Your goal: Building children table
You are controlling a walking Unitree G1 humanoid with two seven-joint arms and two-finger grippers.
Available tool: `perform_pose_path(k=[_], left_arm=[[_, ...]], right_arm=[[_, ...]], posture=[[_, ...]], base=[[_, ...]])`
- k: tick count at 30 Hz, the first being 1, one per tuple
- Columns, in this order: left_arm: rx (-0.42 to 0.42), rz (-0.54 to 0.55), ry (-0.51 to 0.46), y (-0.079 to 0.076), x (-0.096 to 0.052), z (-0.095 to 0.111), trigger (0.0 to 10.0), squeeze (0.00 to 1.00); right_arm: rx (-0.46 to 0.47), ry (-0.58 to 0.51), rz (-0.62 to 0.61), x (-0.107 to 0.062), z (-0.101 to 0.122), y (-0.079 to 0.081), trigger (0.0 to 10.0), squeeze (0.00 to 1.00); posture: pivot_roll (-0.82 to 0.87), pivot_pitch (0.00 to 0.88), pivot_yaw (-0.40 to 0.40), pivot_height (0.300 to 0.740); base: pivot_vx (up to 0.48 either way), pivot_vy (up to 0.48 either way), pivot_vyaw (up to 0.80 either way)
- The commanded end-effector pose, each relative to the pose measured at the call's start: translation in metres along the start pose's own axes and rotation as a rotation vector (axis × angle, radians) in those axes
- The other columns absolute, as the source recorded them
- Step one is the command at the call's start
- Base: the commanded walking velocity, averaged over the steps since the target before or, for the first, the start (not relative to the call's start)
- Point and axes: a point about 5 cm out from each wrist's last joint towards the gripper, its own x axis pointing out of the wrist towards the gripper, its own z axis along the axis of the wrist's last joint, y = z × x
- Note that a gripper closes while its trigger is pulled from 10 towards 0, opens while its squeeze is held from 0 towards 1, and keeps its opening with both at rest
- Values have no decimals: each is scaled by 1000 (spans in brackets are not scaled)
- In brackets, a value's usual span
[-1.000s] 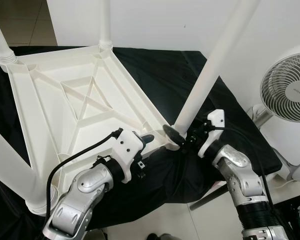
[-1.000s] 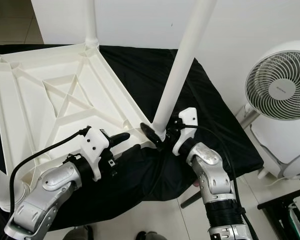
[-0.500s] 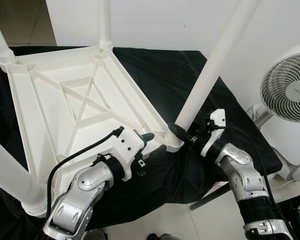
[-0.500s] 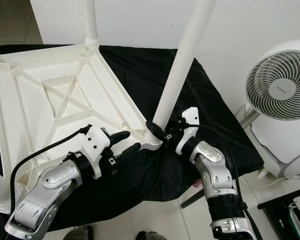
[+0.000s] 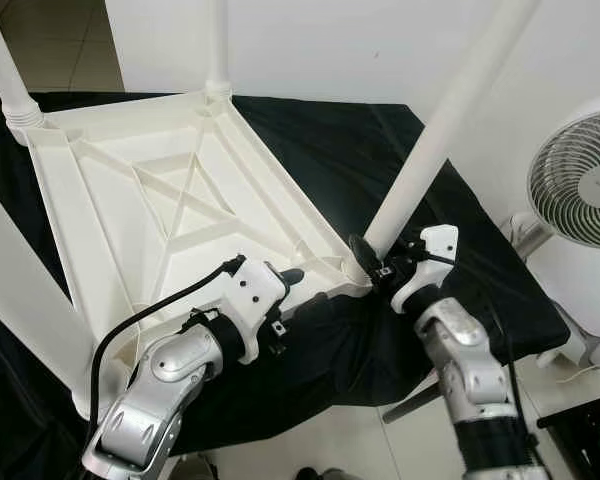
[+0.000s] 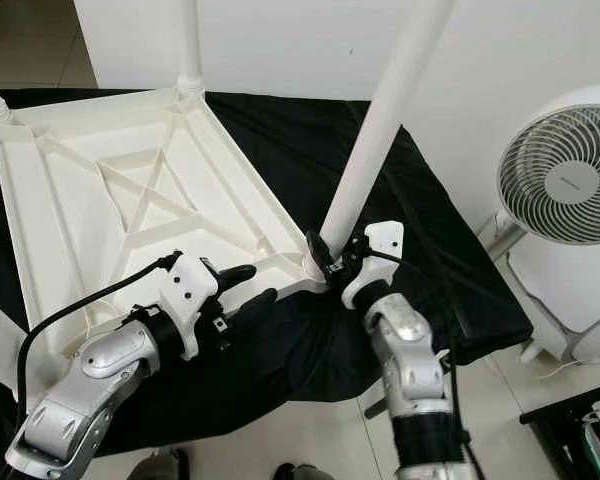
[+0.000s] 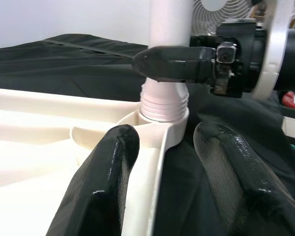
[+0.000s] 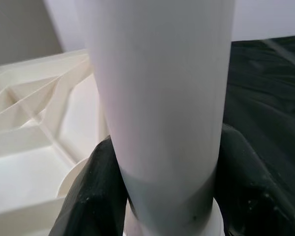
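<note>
A white plastic children's table (image 5: 110, 215) lies upside down on a black cloth (image 5: 360, 150), with legs standing up from its corners. My right gripper (image 5: 366, 254) is shut on the base of the near right leg (image 5: 435, 140), just above its threaded collar (image 7: 163, 103). In the right wrist view both fingers (image 8: 96, 196) hug that leg (image 8: 162, 88). My left gripper (image 6: 248, 286) is open and straddles the table's rim beside that corner. One of its fingers (image 7: 103, 182) is inside the rim and the other lies over the cloth.
A white floor fan (image 5: 585, 180) stands at the right, close to my right arm. Other table legs rise at the back (image 5: 217, 45), far left (image 5: 5, 65) and near left (image 5: 20, 290). A white wall is behind; the cloth's front edge drops to the tiled floor.
The whole view has shifted a little. My right gripper stays shut on the leg's base while its forearm has swung in underneath it. The left gripper keeps its place at the rim.
</note>
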Motion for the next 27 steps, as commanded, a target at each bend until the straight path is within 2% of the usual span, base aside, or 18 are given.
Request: perform_pose_path(k=[1, 5, 11, 12, 13, 14, 20, 21, 22, 24, 27], left_arm=[[-13, 22, 17, 0, 2, -5, 10000, 0], [-18, 18, 10, 0, 5, -4, 10000, 0], [-14, 18, 8, 1, 6, -3, 10000, 0], [-16, 18, 10, 1, 6, -3, 10000, 0], [-16, 18, 10, 1, 6, -3, 10000, 0], [-12, 16, 11, 2, 5, -3, 10000, 0], [-4, 11, 11, 3, 6, -3, 10000, 0], [-3, 10, 11, 4, 6, -3, 10000, 0], [-3, 10, 11, 4, 6, -3, 10000, 0], [0, 7, 10, 4, 7, -3, 10000, 0], [0, 4, 7, 4, 7, -2, 10000, 0]], right_arm=[[38, 25, -109, -3, -5, -3, 10000, 0], [62, 23, -240, 0, -5, 7, 10000, 0], [74, 40, -281, -1, -7, 10, 10000, 20], [78, 47, -277, -2, -8, 9, 10000, 380], [78, 47, -277, -2, -8, 9, 10000, 380], [79, 42, -252, -3, -6, 8, 10000, 1000], [42, 19, -101, -3, 1, -3, 10000, 1000], [32, 22, -47, -2, 2, -9, 10000, 0], [32, 22, -47, -2, 2, -9, 10000, 0], [19, 26, 64, 0, 6, -19, 10000, 0], [-1, 28, 123, 2, 7, -23, 10000, 0]], posture=[[110, 157, -102, 740], [110, 157, -102, 740], [110, 157, -102, 740], [112, 146, -102, 740], [112, 146, -102, 740], [112, 146, -102, 740], [112, 133, -99, 740], [113, 128, -99, 740], [113, 128, -99, 740], [114, 123, -98, 740], [114, 118, -98, 740]], base=[[0, 0, 0], [0, 0, 0], [0, 0, 0], [0, 0, 0], [0, 0, 0], [0, 0, 0], [0, 0, 0], [0, 0, 0], [0, 0, 0], [0, 0, 0], [0, 0, 0]])
